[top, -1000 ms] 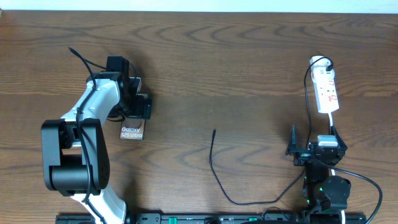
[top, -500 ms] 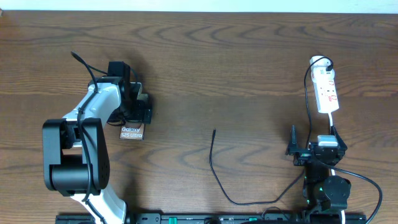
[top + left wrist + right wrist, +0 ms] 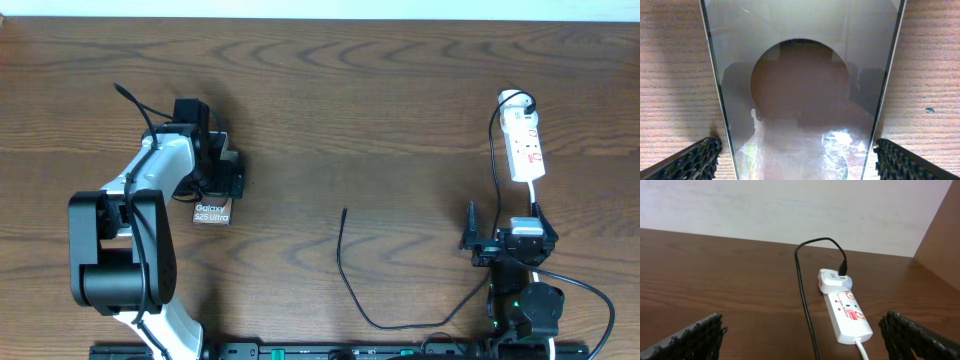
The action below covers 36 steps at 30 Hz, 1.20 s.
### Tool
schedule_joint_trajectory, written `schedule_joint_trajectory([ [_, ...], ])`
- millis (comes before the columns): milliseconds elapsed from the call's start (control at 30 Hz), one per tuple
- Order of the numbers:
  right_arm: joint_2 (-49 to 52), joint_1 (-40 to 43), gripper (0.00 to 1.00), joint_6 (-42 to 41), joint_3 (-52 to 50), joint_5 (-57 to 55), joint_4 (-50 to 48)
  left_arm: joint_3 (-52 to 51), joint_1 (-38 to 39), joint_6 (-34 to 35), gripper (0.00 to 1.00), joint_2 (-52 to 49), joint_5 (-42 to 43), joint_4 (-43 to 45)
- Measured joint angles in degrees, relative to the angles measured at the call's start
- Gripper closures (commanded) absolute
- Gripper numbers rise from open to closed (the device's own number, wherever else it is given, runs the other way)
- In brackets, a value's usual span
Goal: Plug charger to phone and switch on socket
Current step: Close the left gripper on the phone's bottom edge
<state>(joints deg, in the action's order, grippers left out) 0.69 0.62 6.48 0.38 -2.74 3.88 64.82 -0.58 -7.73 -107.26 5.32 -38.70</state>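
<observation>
Compared with one second ago, the left arm has shifted slightly downward in the overhead frame; over the last half second nothing has moved. The phone lies flat on the table at left of centre, its lettered end showing below the wrist. In the left wrist view the left fingers are spread wide, one on each side of the phone's long edges; contact cannot be judged. The right fingers are also spread wide, holding nothing, at the lower right. The socket sits at the upper right. The charger lies loose at lower centre, its plug tip well apart from the phone
</observation>
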Motion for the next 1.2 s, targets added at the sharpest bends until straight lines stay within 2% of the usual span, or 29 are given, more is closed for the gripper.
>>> schedule_joint_trajectory([
  [1200,0.0,0.0,0.01,0.0,0.0,0.0,0.0,-0.2,0.0,-1.1,0.02,0.0,-1.2,0.7],
])
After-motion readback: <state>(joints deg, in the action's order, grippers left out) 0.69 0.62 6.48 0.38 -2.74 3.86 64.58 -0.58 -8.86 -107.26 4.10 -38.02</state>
